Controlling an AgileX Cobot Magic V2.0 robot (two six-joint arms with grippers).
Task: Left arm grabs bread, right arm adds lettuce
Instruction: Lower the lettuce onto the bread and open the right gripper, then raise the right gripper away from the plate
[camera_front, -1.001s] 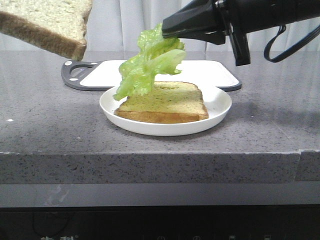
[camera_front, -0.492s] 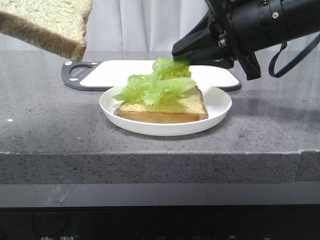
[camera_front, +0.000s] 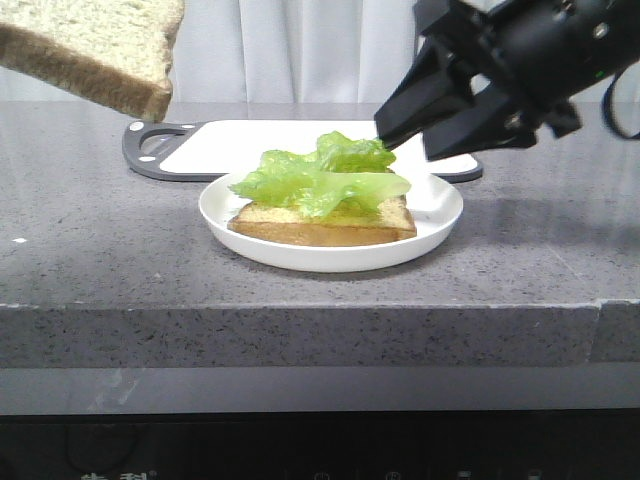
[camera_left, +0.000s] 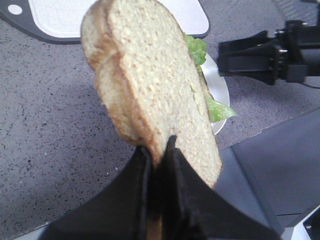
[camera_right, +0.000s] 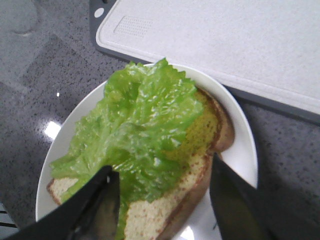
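Note:
My left gripper (camera_left: 159, 150) is shut on the lower edge of the bread (camera_left: 155, 85), a thick slice with a brown crust. It holds the slice high at the far left of the front view (camera_front: 90, 45); the fingers are out of that view. The lettuce (camera_front: 320, 178) lies spread on a flatter slice (camera_front: 330, 228) on the white plate (camera_front: 440, 215). My right gripper (camera_front: 405, 143) is open and empty just above and to the right of the leaf. In the right wrist view its fingers straddle the lettuce (camera_right: 135, 125) without holding it.
A white cutting board with a dark rim (camera_front: 300, 145) lies behind the plate and also shows in the right wrist view (camera_right: 225, 45). The grey stone counter ends at a front edge (camera_front: 300, 310). The right arm shows in the left wrist view (camera_left: 265, 52).
The right gripper lowered the lettuce onto the slice on the plate, opened and let it go, then drew back to the right. The left gripper and its bread have not moved.

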